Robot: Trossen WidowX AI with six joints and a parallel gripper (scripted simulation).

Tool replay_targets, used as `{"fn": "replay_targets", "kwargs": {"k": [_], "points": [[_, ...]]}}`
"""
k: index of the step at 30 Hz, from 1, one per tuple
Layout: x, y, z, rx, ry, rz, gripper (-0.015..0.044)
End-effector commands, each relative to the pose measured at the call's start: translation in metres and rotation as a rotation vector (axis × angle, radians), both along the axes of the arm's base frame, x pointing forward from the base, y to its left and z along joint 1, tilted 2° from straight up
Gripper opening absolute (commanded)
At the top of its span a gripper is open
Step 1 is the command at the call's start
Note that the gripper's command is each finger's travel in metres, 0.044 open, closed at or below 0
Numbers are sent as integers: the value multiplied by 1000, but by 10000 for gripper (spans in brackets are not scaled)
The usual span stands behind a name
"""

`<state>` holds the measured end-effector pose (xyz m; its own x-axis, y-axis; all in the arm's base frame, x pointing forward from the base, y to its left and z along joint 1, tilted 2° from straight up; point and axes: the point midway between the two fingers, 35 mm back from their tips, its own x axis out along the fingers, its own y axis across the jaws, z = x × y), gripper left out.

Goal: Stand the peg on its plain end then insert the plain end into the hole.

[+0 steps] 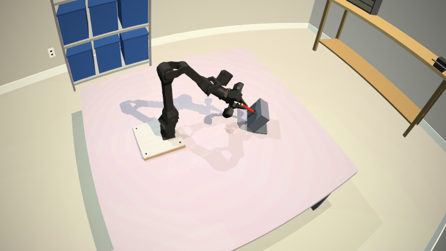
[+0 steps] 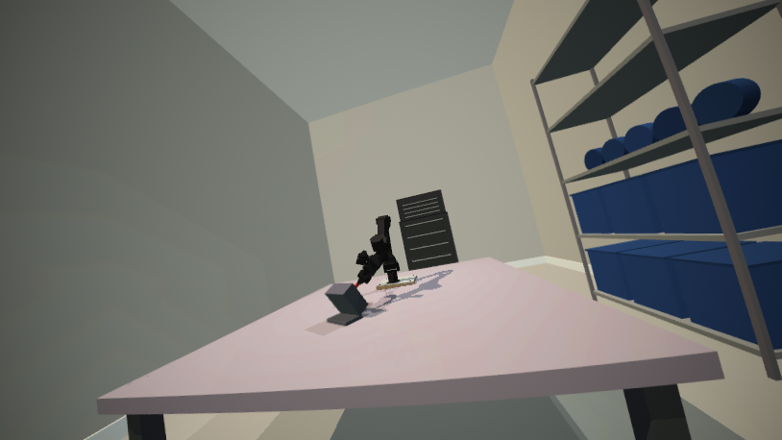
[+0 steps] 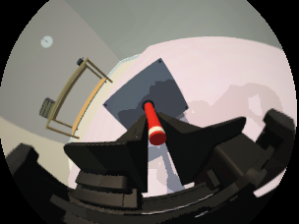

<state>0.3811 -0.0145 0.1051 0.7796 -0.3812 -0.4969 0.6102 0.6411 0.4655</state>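
My gripper (image 1: 240,104) (image 3: 151,116) is shut on the red peg (image 1: 248,108) (image 2: 356,285) (image 3: 153,123). The peg points forward and down at the face of the grey sloped panel (image 1: 260,117) (image 2: 345,300) (image 3: 167,94). Its far end meets the panel's face, where the hole is; the hole itself shows as a dark ring around the peg in the wrist view. In the wrist view the peg's near end shows a pale rim between the two dark fingers. The white band is not clear in the top and exterior views.
The arm's base stands on a white plate (image 1: 152,144) (image 2: 398,282) on the pink table (image 1: 218,175) (image 2: 464,328). A shelf rack with blue bins (image 1: 102,34) stands behind the table, a wooden bench (image 1: 374,72) to its right.
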Motion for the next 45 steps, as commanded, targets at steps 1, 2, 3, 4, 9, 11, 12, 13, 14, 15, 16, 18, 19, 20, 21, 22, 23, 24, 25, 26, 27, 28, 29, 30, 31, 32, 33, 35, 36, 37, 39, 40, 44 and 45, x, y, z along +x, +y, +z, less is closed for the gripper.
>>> {"fn": "replay_targets", "kwargs": {"k": [1, 2, 3, 4, 9, 11, 12, 13, 14, 15, 16, 18, 19, 20, 21, 22, 23, 24, 25, 26, 27, 28, 29, 30, 31, 32, 33, 35, 36, 37, 39, 40, 44, 45], "points": [[2, 0, -3, -1, 4, 4, 0], [2, 0, -3, -1, 4, 4, 0], [2, 0, -3, -1, 4, 4, 0], [3, 0, -4, -1, 4, 4, 0], [5, -1, -5, -1, 4, 4, 0], [6, -1, -6, -1, 4, 4, 0], [7, -2, -6, -1, 4, 4, 0], [7, -2, -7, -1, 4, 4, 0], [8, -2, -7, -1, 4, 4, 0], [9, -2, -7, -1, 4, 4, 0], [9, -3, -8, -1, 4, 4, 0], [10, -3, -9, -1, 4, 4, 0], [11, -3, -9, -1, 4, 4, 0], [11, -4, -9, -1, 4, 4, 0], [12, -4, -9, -1, 3, 4, 0], [12, -4, -10, -1, 3, 4, 0], [13, -4, -10, -1, 3, 4, 0], [13, -5, -10, -1, 3, 4, 0], [14, -5, -11, -1, 3, 4, 0], [15, -5, -11, -1, 3, 4, 0], [15, -5, -11, -1, 3, 4, 0], [16, -6, -12, -1, 3, 4, 0], [16, -6, -12, -1, 3, 4, 0], [17, -6, -12, -1, 3, 4, 0], [17, -6, -13, -1, 3, 4, 0], [18, -7, -13, -1, 3, 4, 0], [18, -7, -13, -1, 3, 4, 0], [19, -8, -14, -2, 3, 4, 0], [20, -8, -14, -2, 3, 4, 0], [21, -8, -15, -2, 3, 4, 0], [22, -9, -15, -2, 3, 4, 0], [22, -9, -16, -2, 3, 4, 0], [24, -10, -17, -2, 3, 4, 0], [24, -10, -17, -2, 3, 4, 0]]}}
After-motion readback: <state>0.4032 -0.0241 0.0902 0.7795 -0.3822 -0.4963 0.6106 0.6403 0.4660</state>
